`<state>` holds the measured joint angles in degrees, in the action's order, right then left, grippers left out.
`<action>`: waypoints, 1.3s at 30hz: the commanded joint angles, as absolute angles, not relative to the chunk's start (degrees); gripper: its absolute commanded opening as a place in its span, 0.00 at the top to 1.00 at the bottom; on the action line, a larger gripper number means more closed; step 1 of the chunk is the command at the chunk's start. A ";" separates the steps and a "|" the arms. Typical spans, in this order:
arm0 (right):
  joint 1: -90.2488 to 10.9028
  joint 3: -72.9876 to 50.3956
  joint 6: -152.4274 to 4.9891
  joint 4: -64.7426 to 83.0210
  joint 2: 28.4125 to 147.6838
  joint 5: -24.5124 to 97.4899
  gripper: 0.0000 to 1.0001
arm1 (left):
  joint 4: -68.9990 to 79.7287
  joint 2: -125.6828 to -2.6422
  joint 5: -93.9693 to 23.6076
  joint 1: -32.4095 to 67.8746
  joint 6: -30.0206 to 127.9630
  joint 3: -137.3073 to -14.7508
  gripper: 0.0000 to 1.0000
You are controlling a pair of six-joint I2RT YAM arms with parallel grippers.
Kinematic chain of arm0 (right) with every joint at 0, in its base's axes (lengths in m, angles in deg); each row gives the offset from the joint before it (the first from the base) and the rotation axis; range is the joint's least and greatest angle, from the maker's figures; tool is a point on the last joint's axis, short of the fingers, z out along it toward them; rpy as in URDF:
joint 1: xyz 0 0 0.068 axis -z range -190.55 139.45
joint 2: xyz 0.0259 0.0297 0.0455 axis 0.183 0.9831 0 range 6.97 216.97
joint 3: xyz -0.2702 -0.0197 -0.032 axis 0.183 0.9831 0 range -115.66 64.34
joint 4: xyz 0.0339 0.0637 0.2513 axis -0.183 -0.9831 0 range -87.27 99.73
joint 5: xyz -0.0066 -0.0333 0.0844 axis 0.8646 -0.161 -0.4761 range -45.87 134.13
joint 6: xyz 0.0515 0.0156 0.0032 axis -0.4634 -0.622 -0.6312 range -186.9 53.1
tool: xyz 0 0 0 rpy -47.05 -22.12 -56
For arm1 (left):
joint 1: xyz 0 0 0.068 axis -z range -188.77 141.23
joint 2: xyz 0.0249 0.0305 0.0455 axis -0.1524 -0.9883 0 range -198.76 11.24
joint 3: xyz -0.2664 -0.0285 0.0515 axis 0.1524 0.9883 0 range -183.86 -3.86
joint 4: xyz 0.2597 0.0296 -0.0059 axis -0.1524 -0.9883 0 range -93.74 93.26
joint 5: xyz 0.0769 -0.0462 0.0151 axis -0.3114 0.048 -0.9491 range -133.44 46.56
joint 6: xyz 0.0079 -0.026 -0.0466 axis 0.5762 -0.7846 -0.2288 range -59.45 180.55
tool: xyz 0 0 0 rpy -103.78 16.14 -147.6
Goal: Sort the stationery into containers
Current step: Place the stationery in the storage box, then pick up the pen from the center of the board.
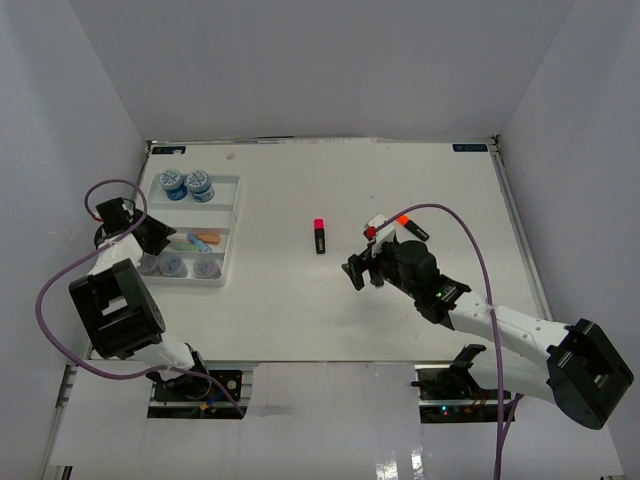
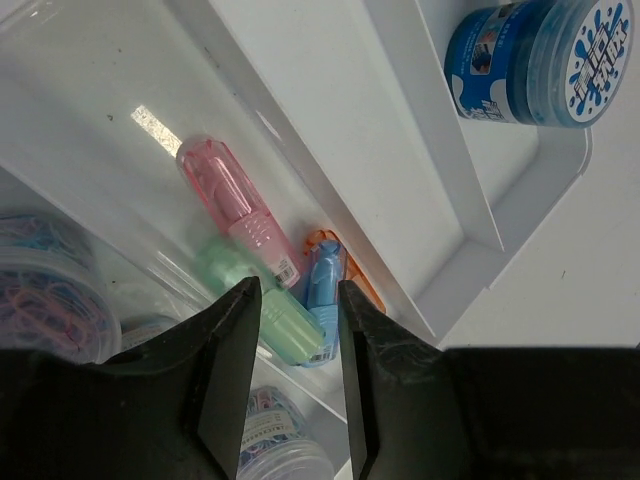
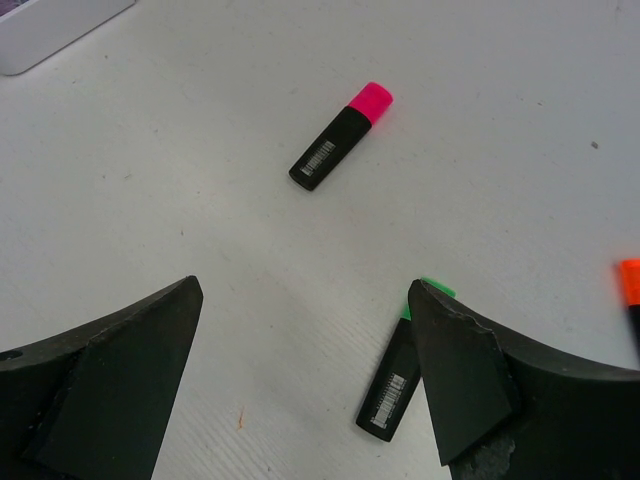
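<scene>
- A shallow white tray (image 1: 232,215) with long compartments lies on the left side of the white table (image 1: 300,180), in front of the left arm.
- Its far compartment holds two blue jars (image 1: 173,183), side by side.
- Its middle compartment holds four small pastel markers. In the left wrist view the pink marker (image 2: 235,205) lies against the green one. The green marker (image 2: 275,315) and blue marker (image 2: 322,285) lie close together. The orange marker (image 2: 348,262) is mostly hidden behind the blue one, against the compartment wall.
- Its near compartment holds three grey jars (image 1: 172,265) with coloured paper clips showing inside.
- The left gripper (image 2: 295,370) hangs over the middle compartment, just above the green and blue markers. Its jaws stand slightly parted with a narrow gap, and nothing is clamped between them.
- Three short black highlighters lie loose on the table, well apart from the tray.
- The pink-capped highlighter (image 1: 320,236) is near the table's centre, alone.
- The green-capped highlighter (image 3: 392,388) lies right of it. In the right wrist view one finger partly covers it.
- The orange-capped highlighter (image 1: 410,225) lies further right.
- The right gripper (image 3: 300,300) hovers over bare table between the pink and green highlighters, jaws spread wide and holding nothing.
</scene>
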<state>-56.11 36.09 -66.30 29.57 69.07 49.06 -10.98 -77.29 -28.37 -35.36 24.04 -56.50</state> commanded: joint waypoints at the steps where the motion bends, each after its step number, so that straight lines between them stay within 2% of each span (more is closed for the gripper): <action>1: -55.81 36.30 -66.11 32.59 68.14 48.96 0.10 | -9.57 -76.73 -27.88 -36.01 23.81 -57.91 0.53; 5: -55.81 36.39 -66.03 32.50 68.14 49.22 0.10 | -10.01 -76.30 -27.71 -36.36 23.46 -57.56 0.44; 7: -55.63 36.48 -66.03 32.50 67.79 49.40 0.10 | -10.10 -74.19 -27.10 -36.45 23.64 -56.95 0.32; 8: -55.55 36.56 -66.03 32.59 67.35 49.93 0.10 | -10.10 -71.84 -25.62 -36.37 23.90 -56.68 0.21; 13: -55.37 36.92 -66.47 32.50 66.21 53.18 0.10 | -11.50 -63.14 -26.38 -29.62 26.79 -56.33 0.02; 18: -55.02 37.53 -69.54 31.53 63.93 56.60 0.10 | -16.33 -60.56 -38.22 -9.68 27.42 -60.01 0.02; 19: -55.02 37.79 -69.80 30.92 63.40 57.13 0.10 | -17.21 -61.00 -39.65 -2.60 27.50 -60.63 0.02; 25: -54.93 41.66 -70.95 30.48 58.92 59.86 0.10 | -18.79 -71.70 -52.73 17.82 25.93 -67.82 0.02; 31: -54.76 44.30 -71.39 29.60 54.96 64.43 0.10 | -21.35 -88.23 -56.62 25.58 23.29 -78.11 0.04; 39: -54.58 45.70 -71.47 29.60 53.02 65.49 0.10 | -21.70 -103.08 -59.52 29.29 21.27 -87.52 0.20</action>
